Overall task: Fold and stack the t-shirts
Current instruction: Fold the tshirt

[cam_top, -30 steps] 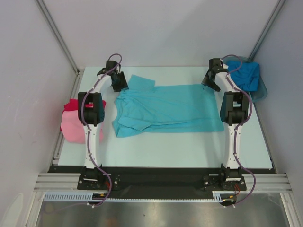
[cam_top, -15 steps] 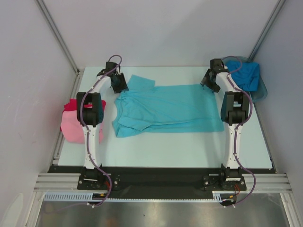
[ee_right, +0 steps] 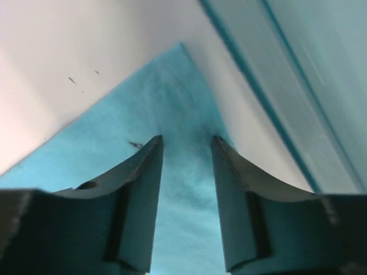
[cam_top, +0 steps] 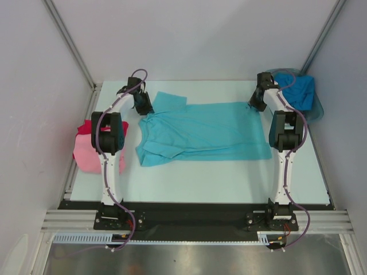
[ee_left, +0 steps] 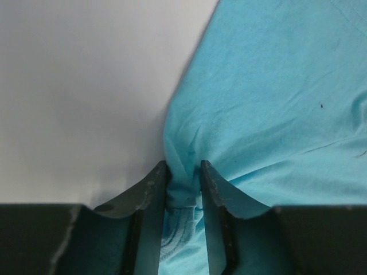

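one turquoise t-shirt [cam_top: 212, 129], pinched by left claw [ee_left: 183, 169], straddled by right claw [ee_right: 186, 140].

Four shirts counted: turquoise t-shirt [cam_top: 206, 129], pink t-shirt [cam_top: 86, 156], red t-shirt [cam_top: 86, 126], blue t-shirt [cam_top: 301, 91]; also one grey tub [cam_top: 317, 109], two robot arms [cam_top: 109, 163] [cam_top: 285, 160]

Red t-shirt [cam_top: 86, 127] mostly hidden under pink t-shirt [cam_top: 87, 156] (left arm [cam_top: 108, 172] overlapping both), tub [ee_right: 298, 86] blurred

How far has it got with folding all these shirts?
Seemingly done: the pink shirt and red shirt, piled at the left edge. In hand: the turquoise shirt, spread flat, left gripper pinching it, right gripper straddling a corner. Left: the blue shirt in the tub.
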